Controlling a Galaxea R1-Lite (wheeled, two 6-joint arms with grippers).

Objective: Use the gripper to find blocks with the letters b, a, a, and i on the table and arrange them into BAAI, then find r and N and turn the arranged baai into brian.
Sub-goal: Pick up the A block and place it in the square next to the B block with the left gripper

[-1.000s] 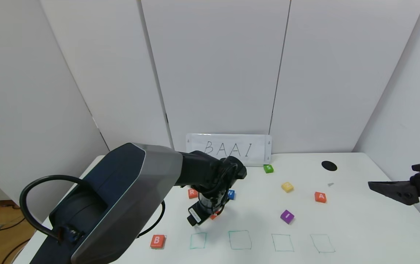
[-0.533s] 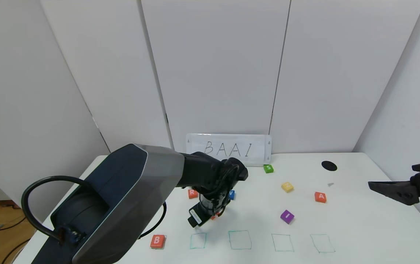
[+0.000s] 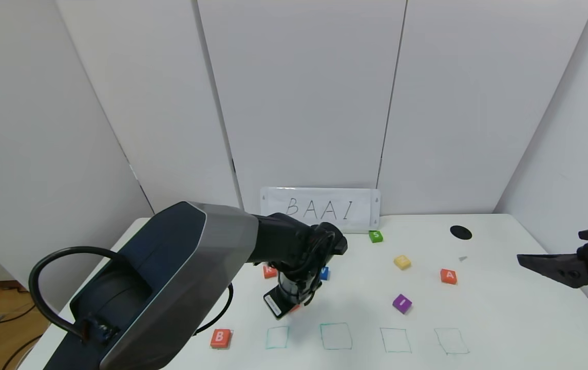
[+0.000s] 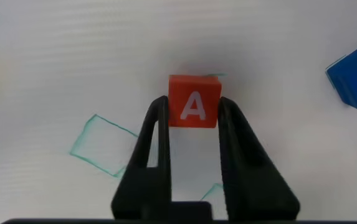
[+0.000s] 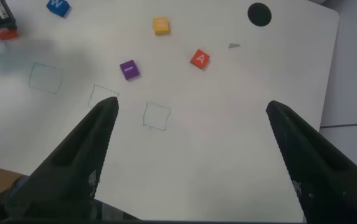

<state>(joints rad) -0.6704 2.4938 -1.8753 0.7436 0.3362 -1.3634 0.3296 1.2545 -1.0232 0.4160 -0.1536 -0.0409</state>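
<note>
**Left jaws clamped on the first A, B already down**

I have the left gripper (image 4: 194,124) low over the desk (image 3: 504,318), centre-left in the head view, and in its wrist view the jaws are clenched on an orange-red A block (image 4: 194,101), one finger pressed to each side of it. The block looks to be sitting on the desk, not yet lifted, though I can't be sure.

The B block (image 3: 220,338) lies at lower left of the head frame, just left of the row of green outlined squares (image 3: 336,336), which are all empty. The second A (image 3: 448,276) sits at centre right, the purple I (image 3: 402,303) below and left of it. The R block (image 3: 269,271) peeks out behind my left arm, with a blue block (image 3: 324,273) just right of the wrist. A yellow block (image 3: 402,262) and a green S block (image 3: 375,236) lie farther back, near the BAAI sign (image 3: 320,208).

The right gripper (image 3: 540,262) hangs parked at the right edge, jaws spread and empty.

My read: I am on the second letter of BAAI. Next I need to lift this A clear, carry it toward the lower part of the frame and set it square in the outline beside the B, letter upright, without nudging the B.
</note>
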